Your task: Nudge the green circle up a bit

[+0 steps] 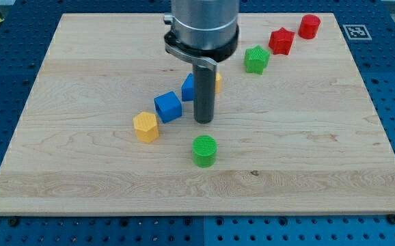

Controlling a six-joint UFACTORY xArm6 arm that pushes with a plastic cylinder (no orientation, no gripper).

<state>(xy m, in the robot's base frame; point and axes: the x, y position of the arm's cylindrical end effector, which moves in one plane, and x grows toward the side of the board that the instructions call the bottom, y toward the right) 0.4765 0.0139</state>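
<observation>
Wooden board (307,150), upright rod, my tip (203,121) just behind green circle (204,150)

Pale wooden bench (307,157); green circle (204,150), green star (256,59), red star (281,41), red cylinder (309,26), blue cube (168,106), yellow hexagon (145,127).

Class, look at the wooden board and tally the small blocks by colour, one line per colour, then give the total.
Green: 2 – green circle block, green star-shaped block
Red: 2 – red star-shaped block, red cylinder block
Blue: 2 – blue cube block, partly hidden blue block
Yellow: 2 – yellow hexagon block, mostly hidden yellow block
Total: 8
</observation>
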